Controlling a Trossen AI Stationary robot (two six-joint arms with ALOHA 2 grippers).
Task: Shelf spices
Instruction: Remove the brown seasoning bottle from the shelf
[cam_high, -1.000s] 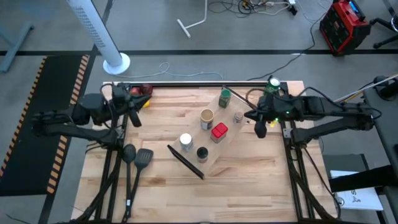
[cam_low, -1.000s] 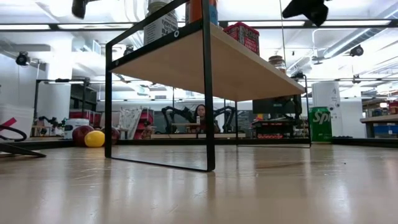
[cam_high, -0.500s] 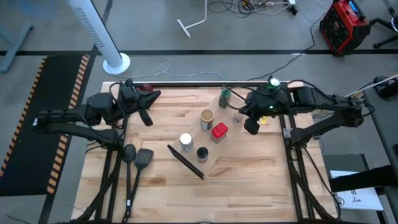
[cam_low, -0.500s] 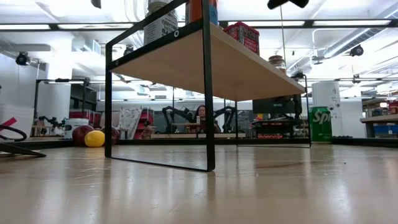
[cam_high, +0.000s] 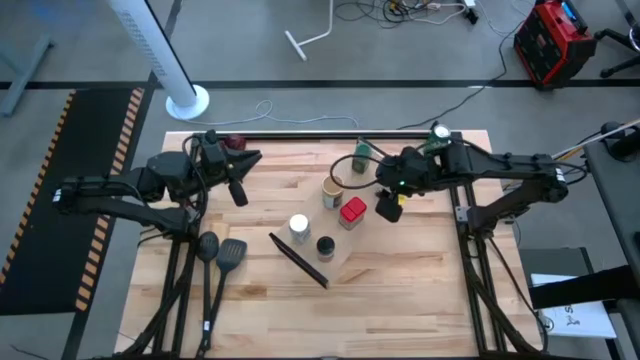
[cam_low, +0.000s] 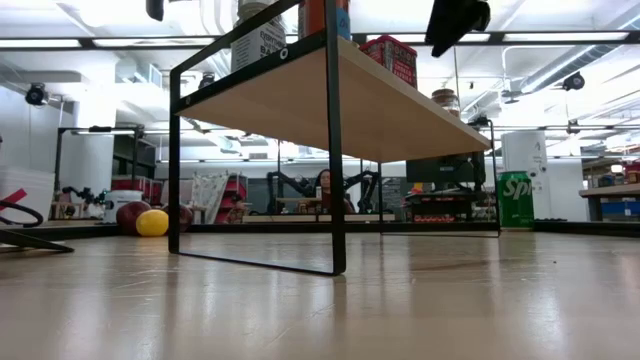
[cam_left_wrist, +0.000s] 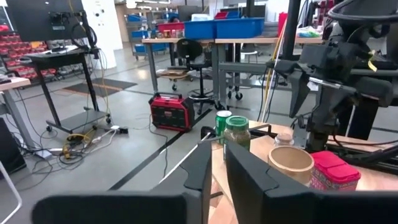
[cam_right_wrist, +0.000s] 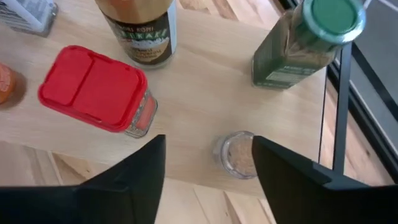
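The right gripper (cam_high: 388, 207) hangs with its fingers spread, holding nothing, above the right part of the shelf (cam_high: 372, 232), over the small silvery-topped jar (cam_right_wrist: 237, 154). The red square-topped jar (cam_high: 352, 211), tan-topped jar (cam_high: 332, 188) and green-topped jar (cam_high: 361, 155) crowd close around it. The left gripper (cam_high: 238, 190) waits, clenched and empty, over the table's far left. A green can (cam_high: 440, 133) stands at the far right; spatulas (cam_high: 218, 262) lie near left.

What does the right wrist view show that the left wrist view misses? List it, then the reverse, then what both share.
Only the right wrist view: two more jars at the left edge.
Only the left wrist view: the green can, the red case on the floor.
Both: the right gripper, the small silvery-topped jar, the red-topped jar, the green-topped jar, the tan-topped jar.
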